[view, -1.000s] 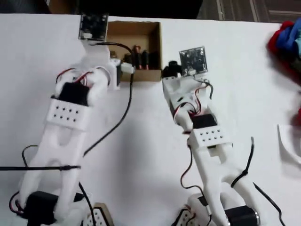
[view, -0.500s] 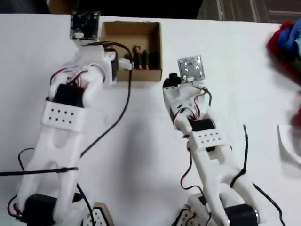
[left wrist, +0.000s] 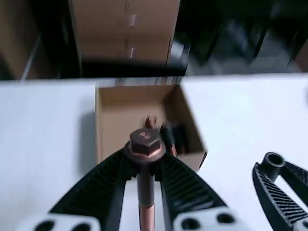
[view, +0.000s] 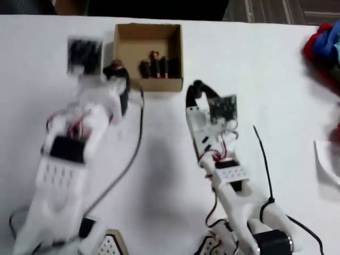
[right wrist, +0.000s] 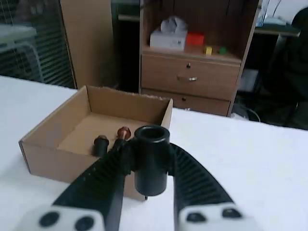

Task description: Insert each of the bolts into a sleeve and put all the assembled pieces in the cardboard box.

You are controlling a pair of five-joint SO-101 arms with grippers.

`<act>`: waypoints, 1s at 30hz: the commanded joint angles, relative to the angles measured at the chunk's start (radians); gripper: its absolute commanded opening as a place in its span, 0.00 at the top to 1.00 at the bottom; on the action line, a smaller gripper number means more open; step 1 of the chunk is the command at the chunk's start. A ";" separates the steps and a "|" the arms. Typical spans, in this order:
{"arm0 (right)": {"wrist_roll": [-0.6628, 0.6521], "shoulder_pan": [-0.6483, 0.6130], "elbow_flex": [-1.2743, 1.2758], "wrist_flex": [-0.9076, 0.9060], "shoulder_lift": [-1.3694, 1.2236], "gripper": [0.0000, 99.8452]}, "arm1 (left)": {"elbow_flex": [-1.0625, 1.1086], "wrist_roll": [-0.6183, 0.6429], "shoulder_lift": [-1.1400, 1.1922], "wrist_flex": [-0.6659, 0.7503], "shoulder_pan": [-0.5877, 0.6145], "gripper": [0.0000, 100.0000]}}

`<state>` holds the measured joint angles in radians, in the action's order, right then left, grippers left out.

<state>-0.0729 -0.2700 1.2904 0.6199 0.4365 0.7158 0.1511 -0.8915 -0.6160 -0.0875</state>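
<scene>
My left gripper (left wrist: 144,155) is shut on a copper bolt (left wrist: 144,140), hex head up and shaft hanging down between the fingers. From above, this gripper (view: 116,71) is just left of the cardboard box (view: 123,53). The right gripper (right wrist: 150,161) is shut on a black sleeve (right wrist: 151,166), held upright with its bore facing up. It sits (view: 196,90) just off the box's near right corner. In the box (right wrist: 48,139) lie several assembled pieces (view: 154,66). The sleeve (left wrist: 274,161) also appears in the left wrist view, off to the side.
A pile of coloured cloth (view: 324,42) lies at the table's far right edge, and a white object (view: 326,159) sits lower along that edge. White tabletop stretches between the two arms. A wooden drawer unit (right wrist: 192,77) stands beyond the table.
Both arms have drawn back from the box toward the near side. The left gripper swung left, away from over the box, with the bolt in it. The right gripper now holds the sleeve upright.
</scene>
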 commanded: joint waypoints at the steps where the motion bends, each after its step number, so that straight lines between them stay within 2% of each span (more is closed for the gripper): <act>1: -0.003 0.005 0.003 0.073 0.002 0.98 | 0.263 0.009 -0.238 0.408 -0.003 0.97; 3: 0.000 0.001 0.003 0.077 0.002 0.98 | 0.363 0.009 -0.278 0.601 -0.021 0.97; 5: 0.003 -0.008 0.003 0.079 0.002 0.98 | 0.407 0.009 -0.279 0.726 -0.051 0.97; 9: -0.002 -0.051 0.002 0.090 0.001 0.98 | 0.401 0.009 -0.216 0.806 -0.126 0.97; 14: -0.008 -0.085 -0.020 0.283 -0.122 0.98 | 0.277 0.011 -0.060 0.806 -0.181 0.97; 16: -0.071 -0.084 -0.052 0.386 -0.246 0.98 | 0.214 0.011 -0.012 0.804 -0.195 0.97; 19: -0.176 -0.082 -0.075 0.661 -0.441 0.98 | 0.156 0.011 0.003 0.756 -0.226 0.97; 22: -0.193 -0.094 -0.072 0.906 -0.604 0.98 | 0.110 0.014 0.003 0.637 -0.253 0.97; 26: -0.189 -0.110 -0.072 0.954 -0.730 0.98 | 0.065 0.144 0.012 0.499 -0.261 0.97; 28: -0.189 -0.108 -0.072 0.946 -0.753 0.98 | 0.062 0.213 0.012 0.474 -0.258 0.97; 30: -0.187 -0.104 -0.072 0.946 -0.757 0.98 | 0.074 0.222 0.014 0.474 -0.259 0.97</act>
<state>-0.2555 -0.3713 1.2536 1.5344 -0.3168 0.8508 0.3337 -0.8792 -0.1343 -0.3391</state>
